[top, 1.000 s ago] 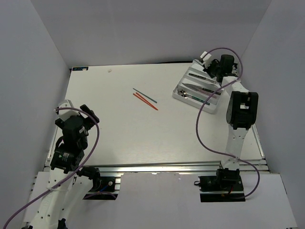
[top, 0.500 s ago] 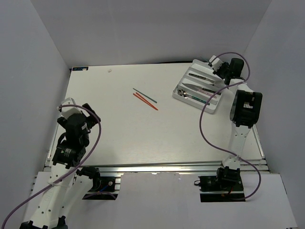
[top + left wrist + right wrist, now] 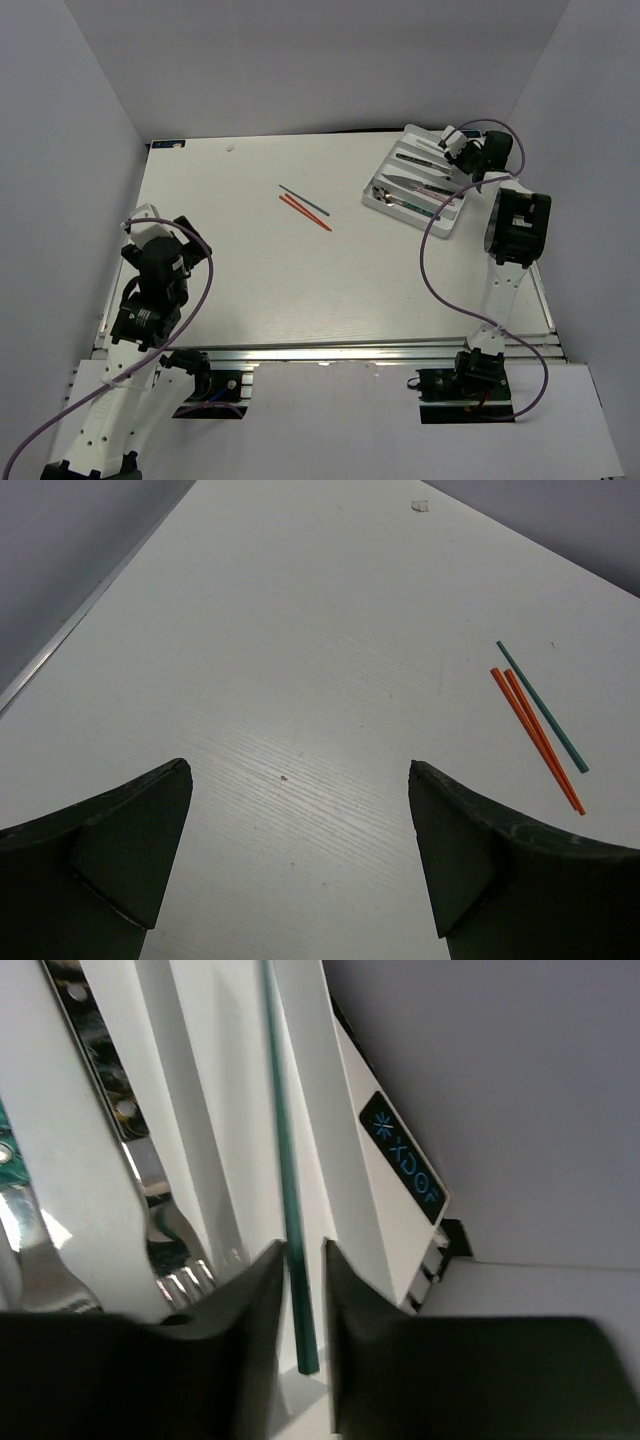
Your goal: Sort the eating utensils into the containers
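The white cutlery tray (image 3: 372, 198) stands at the far right and holds several silver utensils (image 3: 412, 186). My right gripper (image 3: 455, 148) is over the tray's far end. In the right wrist view its jaws (image 3: 303, 1248) are nearly together around a dark green chopstick (image 3: 285, 1160), which runs along a tray slot (image 3: 235, 1110). A fork (image 3: 178, 1265) lies in the neighbouring slot. Two red-orange chopsticks (image 3: 305, 212) and a dark green one (image 3: 303, 198) lie mid-table; they also show in the left wrist view (image 3: 535, 735). My left gripper (image 3: 185, 235) is open and empty (image 3: 300, 770) at the near left.
A small white scrap (image 3: 231, 148) lies at the table's far left. Grey walls enclose the table on three sides. A black label with blue marks (image 3: 405, 1170) sits on the wall beside the tray. The right arm's cable (image 3: 430, 260) loops over the table's right part.
My right gripper has moved right along the tray's far end and turned. My left arm has barely moved. The chopsticks on the table have not moved.
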Available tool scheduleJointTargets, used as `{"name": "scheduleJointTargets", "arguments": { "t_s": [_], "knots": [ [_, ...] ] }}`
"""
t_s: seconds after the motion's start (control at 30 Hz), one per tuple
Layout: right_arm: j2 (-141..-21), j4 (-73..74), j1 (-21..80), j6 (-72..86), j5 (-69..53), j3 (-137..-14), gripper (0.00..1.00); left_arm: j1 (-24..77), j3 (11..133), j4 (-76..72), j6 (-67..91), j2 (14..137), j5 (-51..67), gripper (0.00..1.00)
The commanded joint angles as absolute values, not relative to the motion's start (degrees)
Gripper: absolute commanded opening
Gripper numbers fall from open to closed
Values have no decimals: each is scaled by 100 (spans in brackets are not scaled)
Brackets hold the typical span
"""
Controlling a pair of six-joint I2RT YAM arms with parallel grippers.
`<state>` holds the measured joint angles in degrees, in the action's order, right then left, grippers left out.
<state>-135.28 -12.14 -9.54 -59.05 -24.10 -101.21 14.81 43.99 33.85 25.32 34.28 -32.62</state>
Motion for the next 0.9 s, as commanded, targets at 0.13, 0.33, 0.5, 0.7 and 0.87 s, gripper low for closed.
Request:
{"name": "scheduleJointTargets", "arguments": {
  "t_s": [0.13, 0.33, 0.5, 0.7, 0.87],
  "knots": [
    [-13052, -1318, -923, -5801, -2821, -9976, 54, 1512, 4421, 3340, 2522, 3296, -3322, 98],
    [-12543, -1764, -616, -4969, -2848, -9967, 50, 1512, 4412, 3322, 2522, 3182, -3331, 98],
    [-12103, -1453, 383, -2026, -2646, -10668, 46, 1512, 4430, 3340, 2522, 3138, -3384, 98],
    [-11989, -9, 2254, -1845, -2499, -10874, 89, 1512, 4421, 3340, 2531, 3129, -3437, 98],
    [-12602, 710, 3434, -1697, -1515, -11107, 89, 1503, 4438, 3357, 2531, 3243, -3436, 98]
  ]
}}
